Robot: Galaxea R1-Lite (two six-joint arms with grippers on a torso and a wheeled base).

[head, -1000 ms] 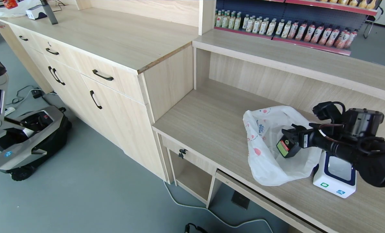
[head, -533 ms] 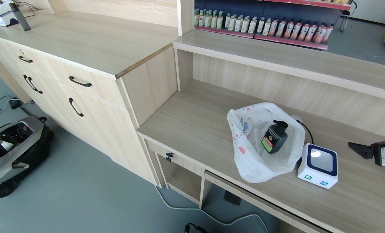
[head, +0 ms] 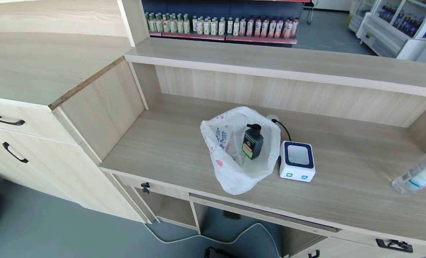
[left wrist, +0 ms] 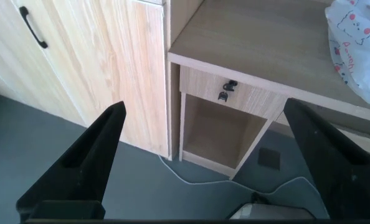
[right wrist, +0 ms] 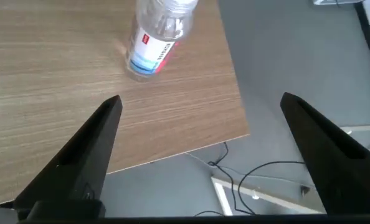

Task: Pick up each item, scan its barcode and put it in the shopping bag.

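- Wooden checkout counter (head: 184, 150) runs across the scene, with a store shelf (head: 220, 27) of drinks far behind it.
- Shopping bag (head: 230, 175), white plastic with a printed pattern, sits open mid-counter; its near edge hangs close to the counter's front.
- Right gripper (right wrist: 203, 155) hangs over the counter's right end, fingers spread wide and holding nothing.
- Left gripper (left wrist: 207, 162) hangs off the counter's near-left corner above the floor, fingers likewise spread and empty.
- Scanner (head: 297, 161), a white box with a dark-framed window facing up, stands just right of the bag, touching it.
- Water bottle (right wrist: 157, 40) stands upright at the far right, well apart from the scanner.
- Pump bottle (head: 253, 143), black with a red-and-green label, stands already inside the bag.
- Judged step: fetch the water bottle. Close across its middle, square to its length, leaving the label uncovered to face the scanner window.
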